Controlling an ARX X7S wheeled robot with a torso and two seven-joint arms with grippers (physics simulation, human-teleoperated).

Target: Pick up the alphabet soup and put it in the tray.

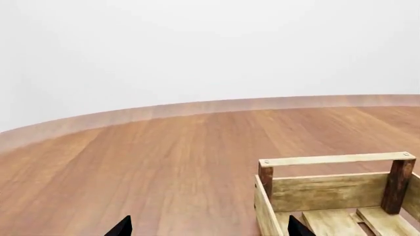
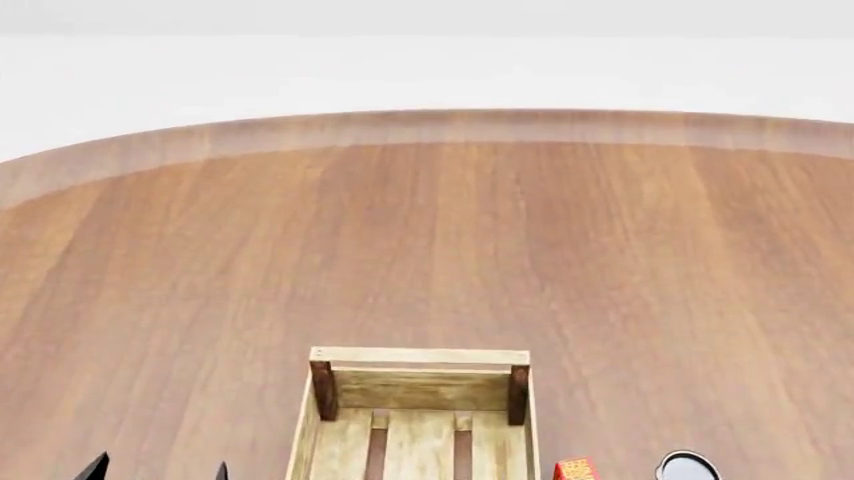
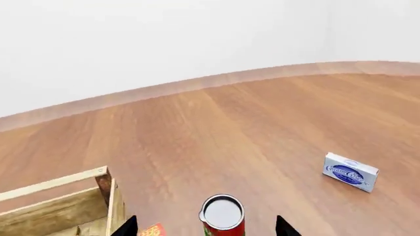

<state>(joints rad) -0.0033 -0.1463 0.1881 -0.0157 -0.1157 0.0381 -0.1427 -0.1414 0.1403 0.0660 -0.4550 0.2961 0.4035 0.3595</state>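
Observation:
The alphabet soup is out of view in every frame. The tray, a light-wood slatted crate with dark corner posts, stands at the near middle of the table; it also shows in the left wrist view and the right wrist view. My left gripper is open and empty, its fingertips just left of the tray's near part. My right gripper is open, with a red-and-green can standing ahead between its fingertips, not held.
The red can's silvery top shows right of the tray. A small orange-red box lies between the can and the tray, also in the head view. A blue-and-white box lies farther right. The round wooden table's far edge curves behind.

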